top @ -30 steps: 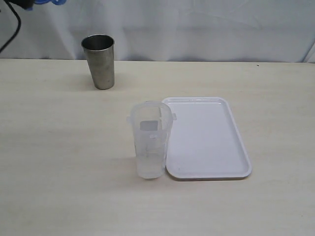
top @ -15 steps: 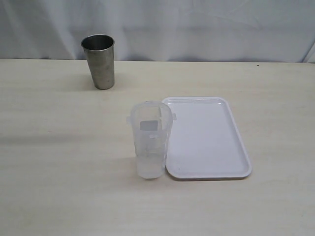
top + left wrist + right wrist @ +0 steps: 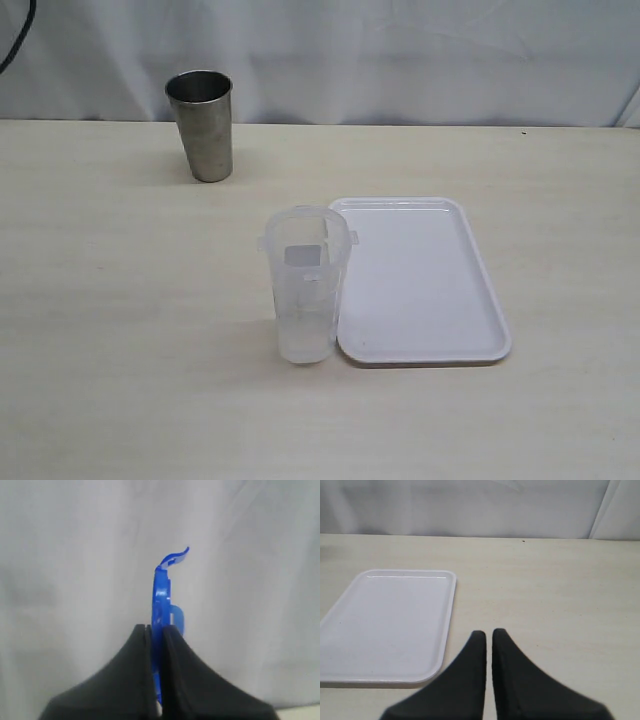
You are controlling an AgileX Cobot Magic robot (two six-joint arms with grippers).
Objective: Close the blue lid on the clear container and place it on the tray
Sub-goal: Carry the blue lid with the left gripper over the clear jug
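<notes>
The clear container (image 3: 304,285) stands upright and open on the table, touching the left edge of the white tray (image 3: 420,285). In the left wrist view my left gripper (image 3: 156,629) is shut on the blue lid (image 3: 164,592), which stands edge-on between the black fingers against the white backdrop. Neither gripper shows in the exterior view. My right gripper (image 3: 488,632) is shut with nothing in it, low over the table beside the tray (image 3: 385,625).
A steel cup (image 3: 202,125) stands at the back left of the table near the white backdrop. A dark cable (image 3: 15,40) hangs at the top left corner.
The dark arm part and blue shape at the top left of the exterior view have gone out of the picture. Container, tray and cup have not moved.
</notes>
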